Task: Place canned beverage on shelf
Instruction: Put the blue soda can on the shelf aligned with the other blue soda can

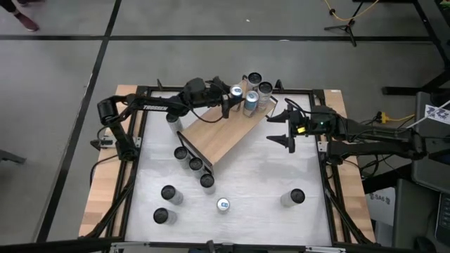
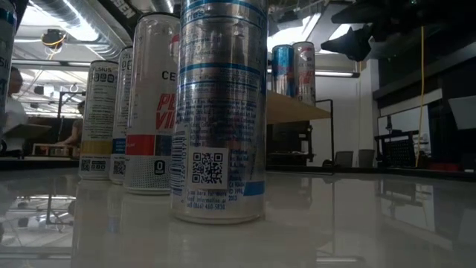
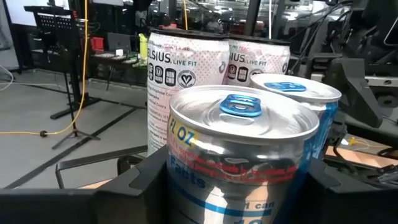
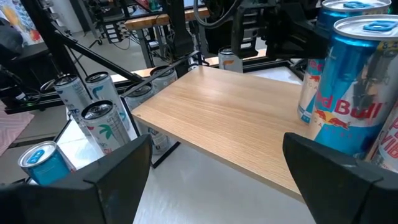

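1. The left gripper [image 1: 234, 100] reaches over the far end of the shelf [image 1: 221, 137], its fingers [image 3: 140, 180] pinching an upright blue-and-silver can [image 3: 239, 155].
2. The can stands vertical, just beside three cans already on the board; I cannot tell whether its base touches the board.
3. The right gripper [image 1: 287, 130] waits near the shelf's right edge, fingers spread, holding nothing.

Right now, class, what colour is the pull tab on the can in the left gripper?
Blue, on a silver lid: the can shows best in the left wrist view.
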Robot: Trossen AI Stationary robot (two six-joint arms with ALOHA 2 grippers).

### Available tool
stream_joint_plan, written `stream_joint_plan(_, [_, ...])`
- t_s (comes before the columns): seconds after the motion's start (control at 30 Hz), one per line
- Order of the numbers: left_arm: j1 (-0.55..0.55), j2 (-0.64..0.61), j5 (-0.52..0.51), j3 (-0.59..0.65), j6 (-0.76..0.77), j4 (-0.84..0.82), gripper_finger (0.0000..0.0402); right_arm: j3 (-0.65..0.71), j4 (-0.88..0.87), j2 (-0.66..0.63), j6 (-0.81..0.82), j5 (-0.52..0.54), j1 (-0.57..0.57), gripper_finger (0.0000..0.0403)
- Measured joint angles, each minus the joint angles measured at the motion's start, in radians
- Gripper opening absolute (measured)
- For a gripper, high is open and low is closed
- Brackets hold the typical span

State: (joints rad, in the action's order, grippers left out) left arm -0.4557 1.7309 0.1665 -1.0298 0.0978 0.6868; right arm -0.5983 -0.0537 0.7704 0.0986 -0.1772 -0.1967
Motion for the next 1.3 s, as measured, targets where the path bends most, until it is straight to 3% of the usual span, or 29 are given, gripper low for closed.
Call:
stream_joint_plan(0.47, [0.000, 0.000, -0.046, 0.000, -0.003, -0.011, 0.0215, 0.000, -0.001, 0.000, -0.001, 0.000, 0.000, 0.0356])
stream_joint_plan(0.83, [0.001, 0.000, -0.046, -0.002, -0.002, -0.018, 0.0263, 0.000, -0.001, 0.000, -0.001, 0.000, 0.000, 0.0356])
stream_joint_plan(1.3, [0.001, 0.000, -0.046, -0.002, 0.001, -0.021, 0.0268, -0.001, -0.001, 0.000, 0.000, 0.000, 0.000, 0.0356])
